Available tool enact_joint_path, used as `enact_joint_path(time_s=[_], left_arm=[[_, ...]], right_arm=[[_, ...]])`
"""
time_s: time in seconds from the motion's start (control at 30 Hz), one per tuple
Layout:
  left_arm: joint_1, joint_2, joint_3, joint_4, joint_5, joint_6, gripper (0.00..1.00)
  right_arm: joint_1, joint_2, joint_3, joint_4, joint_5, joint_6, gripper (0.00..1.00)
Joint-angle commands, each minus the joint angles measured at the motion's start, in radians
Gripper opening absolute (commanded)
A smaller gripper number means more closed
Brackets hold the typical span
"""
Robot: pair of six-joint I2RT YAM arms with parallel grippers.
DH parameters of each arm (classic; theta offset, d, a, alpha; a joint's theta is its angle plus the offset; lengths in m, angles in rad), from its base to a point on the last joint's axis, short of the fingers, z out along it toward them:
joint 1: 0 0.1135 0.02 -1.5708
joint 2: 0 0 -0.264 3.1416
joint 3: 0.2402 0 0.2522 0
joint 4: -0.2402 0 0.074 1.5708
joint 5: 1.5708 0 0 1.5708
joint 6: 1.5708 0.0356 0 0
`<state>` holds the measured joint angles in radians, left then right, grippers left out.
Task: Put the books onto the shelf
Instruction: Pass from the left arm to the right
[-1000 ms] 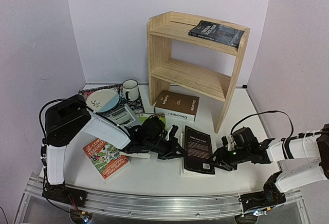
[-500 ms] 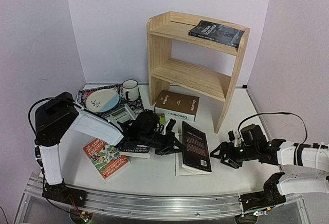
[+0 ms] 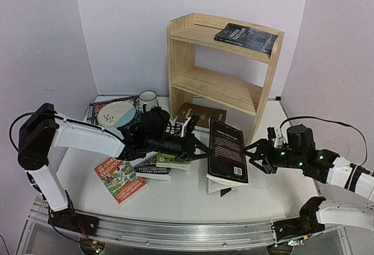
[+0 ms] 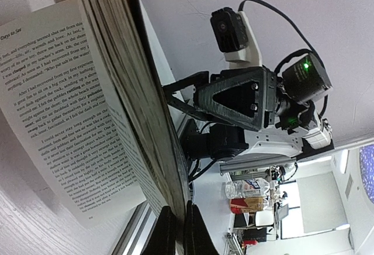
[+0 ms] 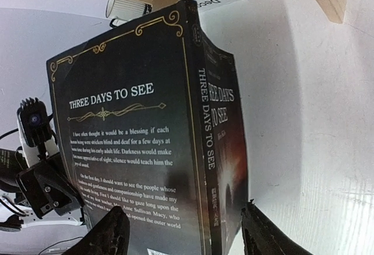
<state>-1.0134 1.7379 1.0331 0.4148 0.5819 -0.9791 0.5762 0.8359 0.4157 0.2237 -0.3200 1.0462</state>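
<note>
A dark book, "Three Days to See" [image 3: 228, 152], stands tilted on its spine edge, back cover facing up. My left gripper [image 3: 197, 145] is shut on its raised cover edge [image 4: 169, 167], while loose pages [image 4: 52, 103] sag open below. On the other side, my right gripper [image 3: 255, 153] is open, its fingers either side of the book's spine [image 5: 207, 144] without pressing it. The pine shelf [image 3: 216, 85] stands behind with another dark book [image 3: 245, 37] flat on its top board. "Decorate" [image 3: 201, 117], a green paperback [image 3: 172, 159], a dark blue one [image 3: 153, 172] and an orange one [image 3: 121, 179] lie on the table.
A patterned mat [image 3: 99, 107] with a plate [image 3: 115, 114] and a mug [image 3: 148, 99] sits at the back left, beside my left arm. The shelf's right side panel [image 3: 262, 100] stands just behind my right gripper. The walls are close on both sides.
The left gripper has lifted the dark book's left edge, tipping it from flat to steeply tilted and carrying it right. The right gripper has drawn back to the right and risen.
</note>
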Motion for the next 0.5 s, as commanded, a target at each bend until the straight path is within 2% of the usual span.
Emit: enact_joint_path(time_s=[0.0,0.27,0.47], left_arm=[[-0.003,-0.111,0.008,0.086,0.047,0.088,0.0],[-0.004,-0.168,0.002,0.089,0.05,0.108,0.0],[-0.005,-0.173,0.006,0.095,0.054,0.109,0.0]], right_arm=[[-0.007,-0.015,0.067,-0.017,0.019,0.075,0.61],[-0.009,0.01,0.106,-0.013,-0.028,0.107,0.52],[-0.008,0.024,0.113,0.078,-0.115,0.175,0.47]])
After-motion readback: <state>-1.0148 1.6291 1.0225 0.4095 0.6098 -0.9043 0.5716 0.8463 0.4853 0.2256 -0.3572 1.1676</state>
